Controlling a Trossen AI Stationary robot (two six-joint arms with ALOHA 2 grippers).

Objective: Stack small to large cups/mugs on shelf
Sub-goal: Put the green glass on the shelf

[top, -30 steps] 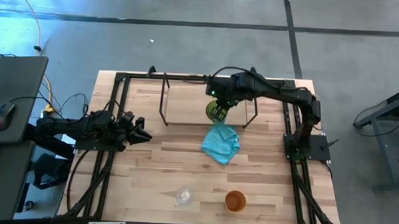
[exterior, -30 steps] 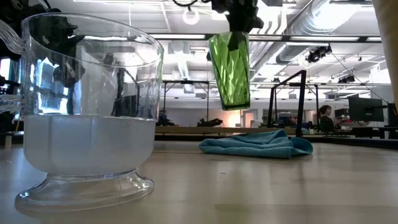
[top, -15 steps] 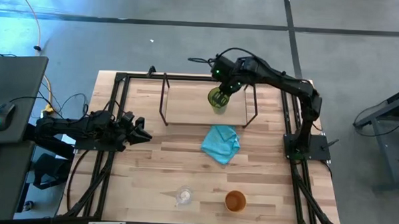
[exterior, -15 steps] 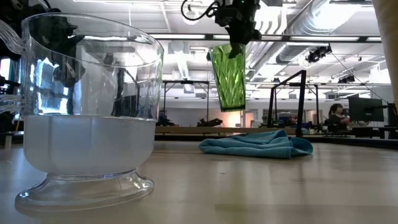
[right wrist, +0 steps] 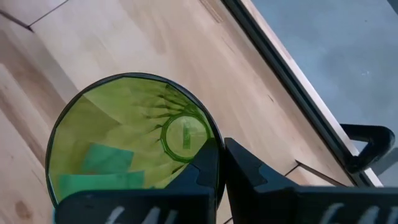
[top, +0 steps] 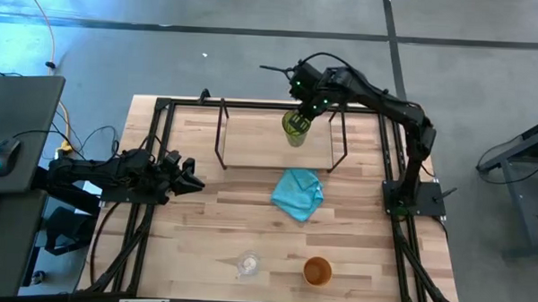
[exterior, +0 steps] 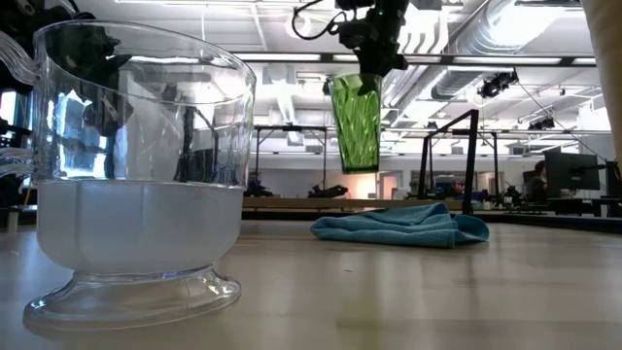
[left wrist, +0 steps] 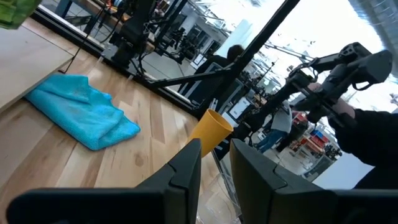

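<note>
Green tumbler [exterior: 356, 122] upright, mouth up

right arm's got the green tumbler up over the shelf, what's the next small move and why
Probably a straight lowering. The right gripper is shut on the green tumbler's rim and holds it upright in the air, over the right part of the shelf, so easing it down onto the wood base before opening looks safest. The orange cup and clear glass cup wait at the table's front; the left gripper idles.
</note>
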